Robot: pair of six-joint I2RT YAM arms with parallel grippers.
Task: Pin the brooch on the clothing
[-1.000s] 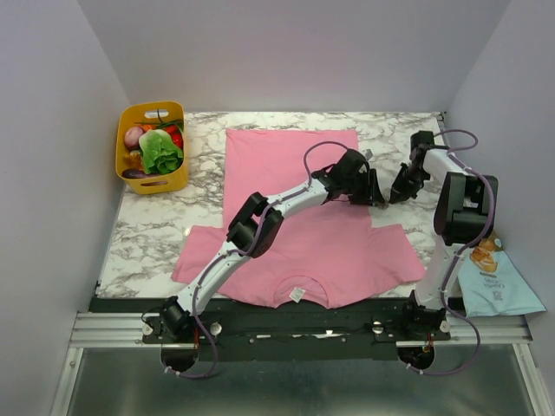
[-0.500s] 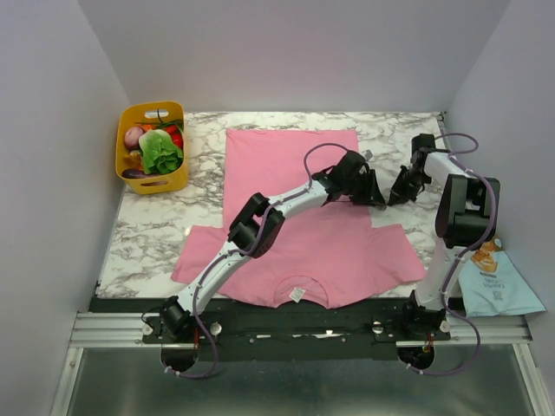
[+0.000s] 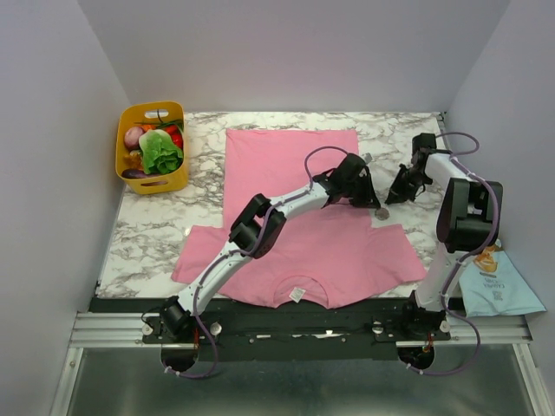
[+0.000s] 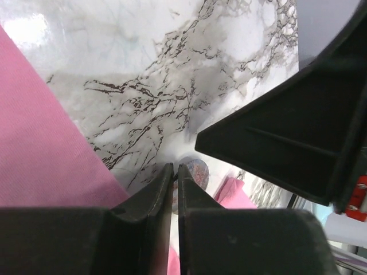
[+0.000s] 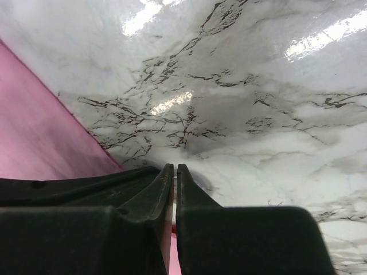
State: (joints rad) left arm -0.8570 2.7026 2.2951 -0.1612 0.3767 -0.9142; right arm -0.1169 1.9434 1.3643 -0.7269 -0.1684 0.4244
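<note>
I judge this the pickup step. The left end effector (image 4: 175, 167) is pressed almost together, and the brooch (image 4: 196, 172) lies on the counter (image 4: 143, 69) just past its tips, beside the clothing (image 4: 40, 149). The right end effector (image 5: 174, 167) is pressed together, empty. The next move needs a sure pinch.

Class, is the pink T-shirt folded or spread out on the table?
Spread out: the T-shirt lies flat on the marble table, with both sleeves extended sideways.

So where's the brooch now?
Top view: the brooch lies on the table just off the shirt's right edge, above the sleeve, at the left tool's tip.
</note>
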